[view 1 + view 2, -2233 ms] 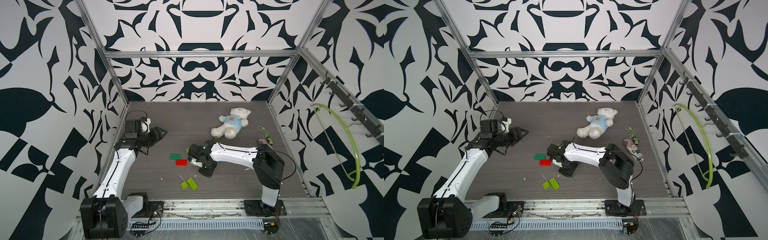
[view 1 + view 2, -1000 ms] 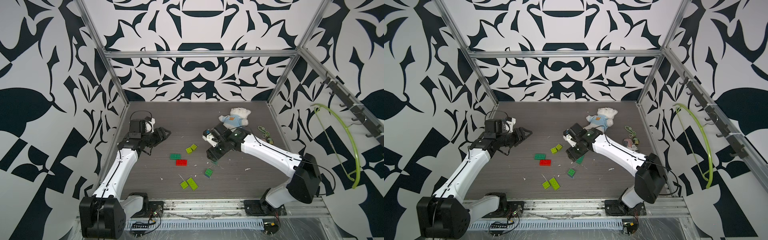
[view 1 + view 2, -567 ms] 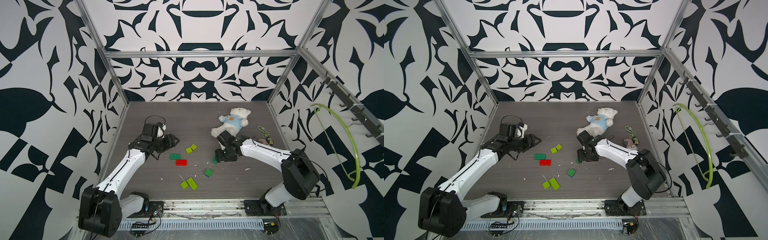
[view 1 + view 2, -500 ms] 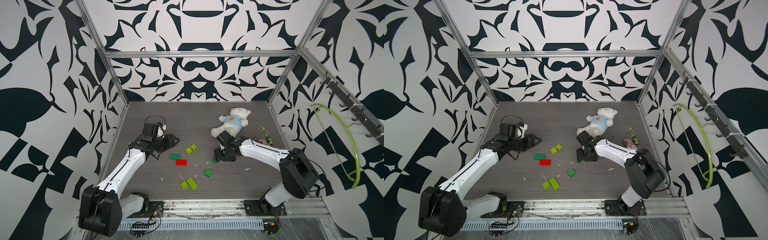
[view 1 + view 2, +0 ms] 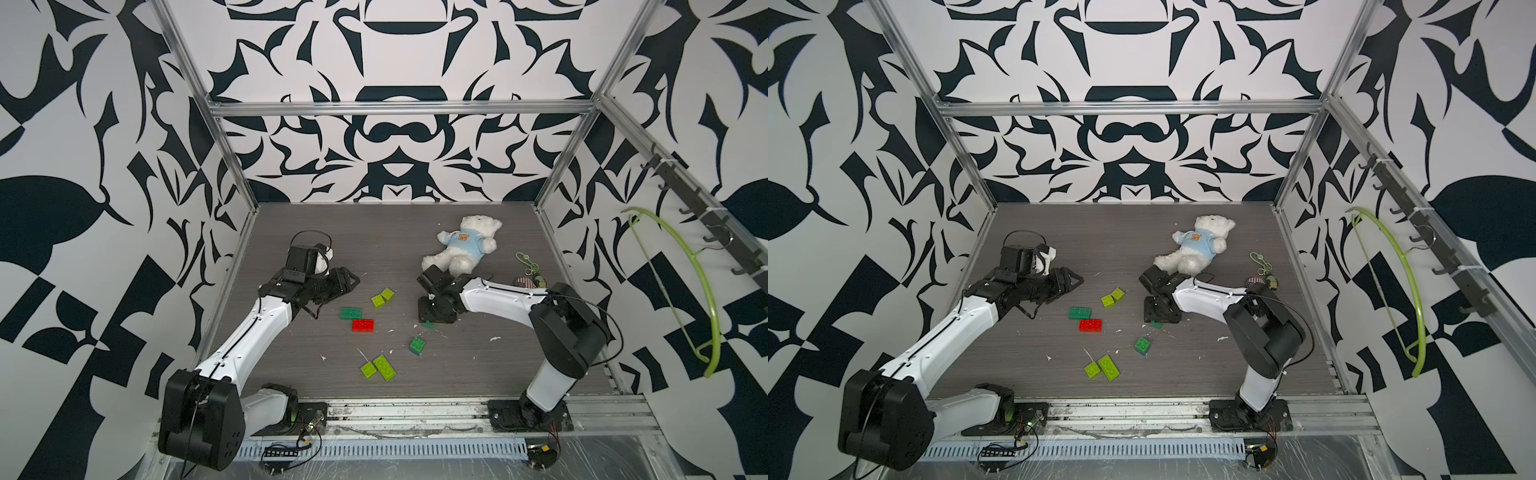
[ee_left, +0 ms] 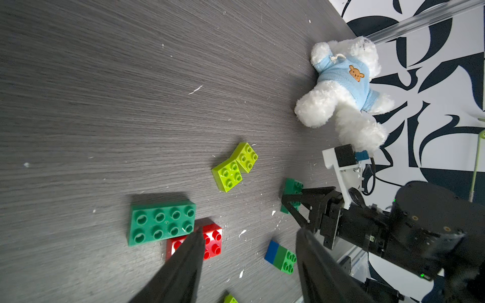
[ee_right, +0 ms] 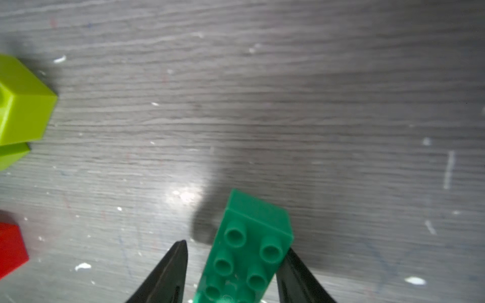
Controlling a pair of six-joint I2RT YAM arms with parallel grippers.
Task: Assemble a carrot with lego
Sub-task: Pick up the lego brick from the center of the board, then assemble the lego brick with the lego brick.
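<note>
Right gripper straddles a dark green brick, jaws parted, touching one side; left gripper hangs spread, empty.

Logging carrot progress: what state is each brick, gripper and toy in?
Left gripper: open, empty.
Right gripper: open around a dark green brick.
Blue-green pair: joined, free.
Red brick: loose, studs up.
Eight-stud green brick: loose, studs up.
Lime bricks: loose, studs up.
Bear: lying on its back.
</note>
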